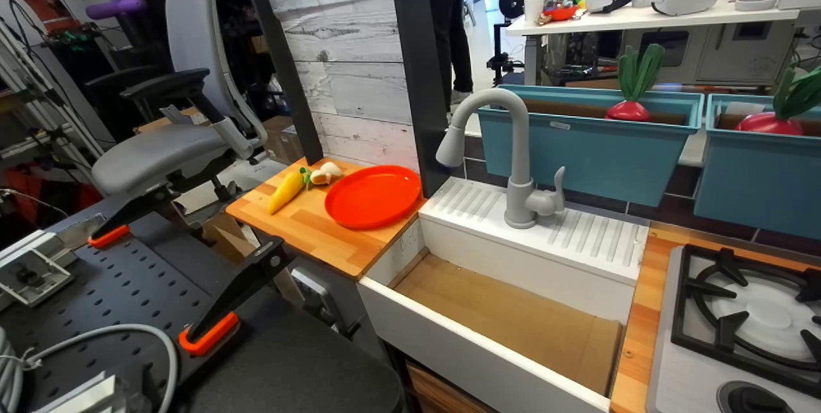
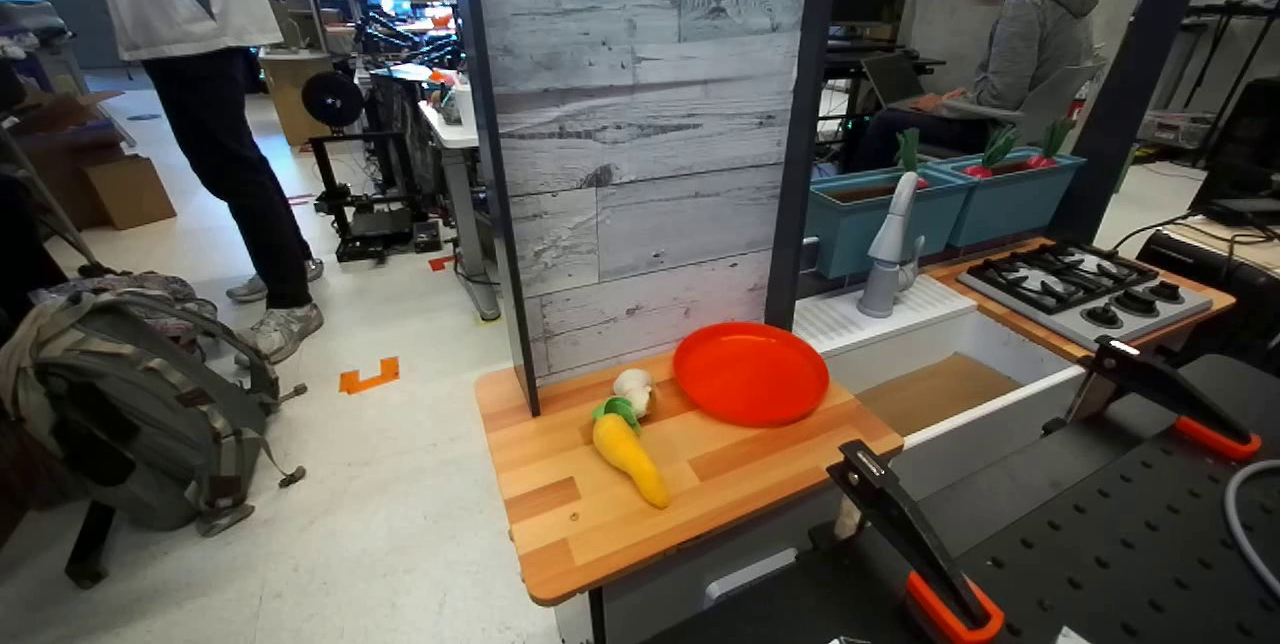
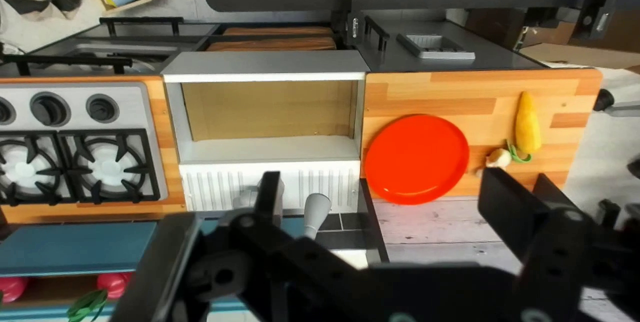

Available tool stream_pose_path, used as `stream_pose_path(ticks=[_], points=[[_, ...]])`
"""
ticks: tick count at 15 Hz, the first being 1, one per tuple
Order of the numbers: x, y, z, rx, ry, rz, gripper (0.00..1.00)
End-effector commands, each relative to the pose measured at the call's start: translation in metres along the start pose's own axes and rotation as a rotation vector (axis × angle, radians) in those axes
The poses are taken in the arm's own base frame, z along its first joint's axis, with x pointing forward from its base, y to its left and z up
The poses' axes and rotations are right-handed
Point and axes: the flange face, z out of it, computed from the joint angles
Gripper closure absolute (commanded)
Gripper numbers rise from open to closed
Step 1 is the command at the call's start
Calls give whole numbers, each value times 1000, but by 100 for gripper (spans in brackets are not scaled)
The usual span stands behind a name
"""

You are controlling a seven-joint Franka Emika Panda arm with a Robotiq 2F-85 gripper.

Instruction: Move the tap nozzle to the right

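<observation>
Misreading "right" could spoil the job at the sink (image 1: 478,352), where the grey tap nozzle (image 1: 520,137) rises from a ribbed white ledge (image 1: 596,238) and arches to a downturned end at about half past ten from its base in an exterior view. The stove (image 1: 757,310) lies toward four o'clock there, likely the side meant, yet the wrist view puts it near nine, so a push judged from the wrong picture might drive the nozzle toward the black post (image 1: 420,79) near its end. Pressure on the smooth curve may slide off; set too low, it could snag the lever handle (image 1: 551,199), jutting toward three o'clock, and an overshoot could knock the blue planter (image 1: 584,156) behind. The gripper (image 3: 385,187), its jaws spread wide, grips nothing. In the wrist view the nozzle's end shows at about half past eight from the midpoint between the fingers (image 3: 270,194), closer to the one at nine o'clock, which screens part of the nozzle and could hide a bad approach. Neither exterior view shows the gripper, so its height over the nozzle cannot be told.
</observation>
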Motion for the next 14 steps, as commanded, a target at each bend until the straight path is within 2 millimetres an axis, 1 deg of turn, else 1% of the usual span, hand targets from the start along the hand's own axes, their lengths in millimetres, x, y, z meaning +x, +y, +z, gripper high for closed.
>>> stream_pose_path(ticks=[1,5,8,9,10,11,13,14], points=[[21,-1,53,-14,-10,123,0],[41,5,105,-5,-50,264,0],[59,17,137,2,-83,371,0],[63,20,147,16,-111,380,0],[66,20,153,33,-126,385,0],[50,13,138,16,-106,355,0],[59,17,152,18,-128,373,0],[61,18,156,16,-133,374,0]])
